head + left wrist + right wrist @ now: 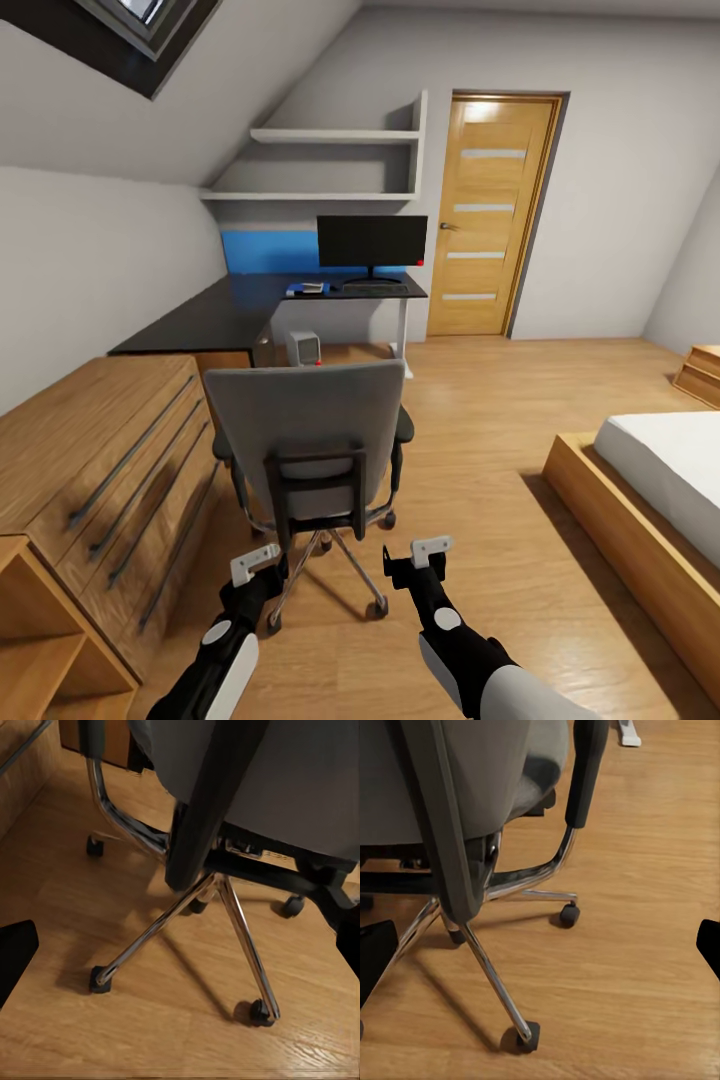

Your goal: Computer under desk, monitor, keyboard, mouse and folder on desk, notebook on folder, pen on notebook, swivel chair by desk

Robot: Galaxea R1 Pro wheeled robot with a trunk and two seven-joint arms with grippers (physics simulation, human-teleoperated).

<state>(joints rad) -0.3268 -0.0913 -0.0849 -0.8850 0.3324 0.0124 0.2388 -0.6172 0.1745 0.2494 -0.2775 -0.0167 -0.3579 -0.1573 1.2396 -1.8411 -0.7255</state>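
The grey swivel chair (305, 430) stands in mid-floor with its tall back toward me, short of the black desk (230, 312). On the desk, the monitor (372, 242) stands upright with the keyboard (372, 286) in front of it. Left of the keyboard lies the blue folder (298, 291) with the grey notebook (313, 287) on top. The pen and mouse are too small to make out. The computer (302, 348) sits under the desk. My left gripper (257, 566) and right gripper (431, 551) hang open just behind the chair's chrome base (187, 907) (487, 967), holding nothing.
A light-wood drawer chest (100, 450) runs along the left, close to the chair, with an open shelf unit (40, 650) nearer me. A bed (650, 480) fills the right side. A wooden door (495, 215) stands beyond the desk, and bare floor lies between chair and bed.
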